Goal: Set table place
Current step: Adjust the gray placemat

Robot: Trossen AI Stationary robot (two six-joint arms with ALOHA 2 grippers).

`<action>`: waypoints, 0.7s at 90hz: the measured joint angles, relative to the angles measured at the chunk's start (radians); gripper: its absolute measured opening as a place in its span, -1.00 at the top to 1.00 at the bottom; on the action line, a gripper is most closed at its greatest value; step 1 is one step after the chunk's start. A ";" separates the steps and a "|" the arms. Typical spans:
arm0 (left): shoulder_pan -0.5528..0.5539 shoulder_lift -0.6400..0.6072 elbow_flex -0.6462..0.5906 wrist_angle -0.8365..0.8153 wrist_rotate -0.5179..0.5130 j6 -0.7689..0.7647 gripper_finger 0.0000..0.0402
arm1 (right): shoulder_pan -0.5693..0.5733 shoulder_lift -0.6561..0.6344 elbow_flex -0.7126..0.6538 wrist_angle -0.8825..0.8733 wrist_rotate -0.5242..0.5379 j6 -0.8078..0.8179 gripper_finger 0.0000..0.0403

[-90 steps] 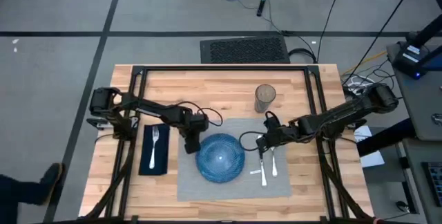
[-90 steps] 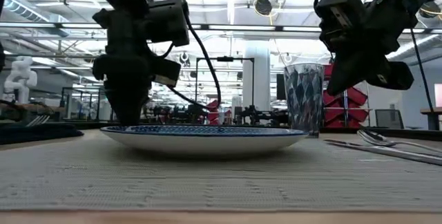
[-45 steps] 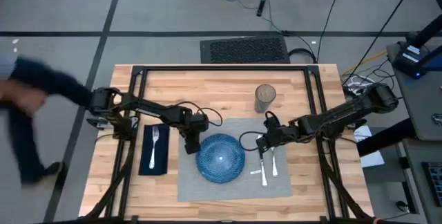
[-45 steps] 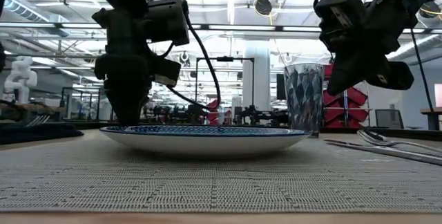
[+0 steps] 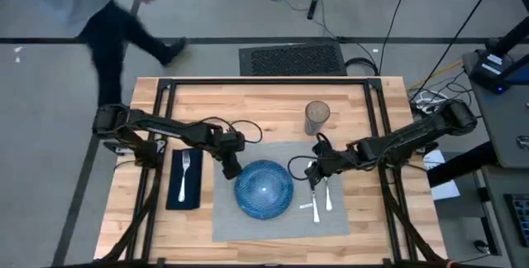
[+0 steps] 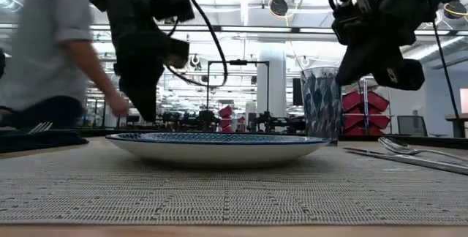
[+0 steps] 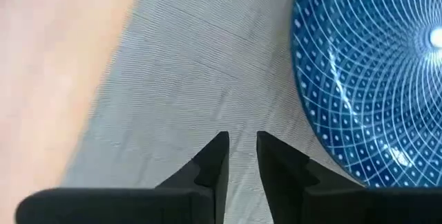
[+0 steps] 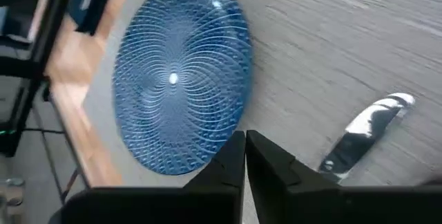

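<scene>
The light butcher-block wooden counter (image 5: 273, 102) carries the flat light-grey rectangular fabric placemat (image 5: 277, 222) at its near centre; a round blue patterned dish (image 5: 264, 189) sits on it; left claw (image 5: 231, 169) and right claw (image 5: 315, 167) hover at opposite dish edges, fingers pressed nearly together, empty.

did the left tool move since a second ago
Yes. In the low view the left tool has risen off the blue plate, its tip now clearly above the rim; from above it sits slightly nearer the plate's upper-left edge over the placemat.
</scene>
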 joint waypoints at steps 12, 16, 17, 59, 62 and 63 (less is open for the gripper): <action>0.000 -0.091 0.001 -0.136 -0.082 -0.084 0.70 | 0.000 -0.034 0.000 0.013 -0.006 -0.008 1.00; -0.005 -0.122 0.002 -0.200 -0.100 -0.124 0.70 | 0.000 -0.050 0.000 0.011 -0.007 -0.013 1.00; -0.006 -0.130 0.002 -0.216 -0.104 -0.134 0.70 | 0.000 -0.054 0.000 0.010 -0.007 -0.014 1.00; -0.124 -0.270 -0.126 -0.453 -0.024 -0.420 0.70 | 0.000 -0.165 0.000 -0.135 -0.002 -0.032 1.00; -0.133 -0.270 -0.134 -0.452 -0.010 -0.438 0.70 | 0.000 -0.165 0.000 -0.146 -0.002 -0.031 1.00; -0.136 -0.270 -0.136 -0.452 -0.006 -0.442 0.70 | 0.000 -0.165 0.000 -0.151 -0.002 -0.030 1.00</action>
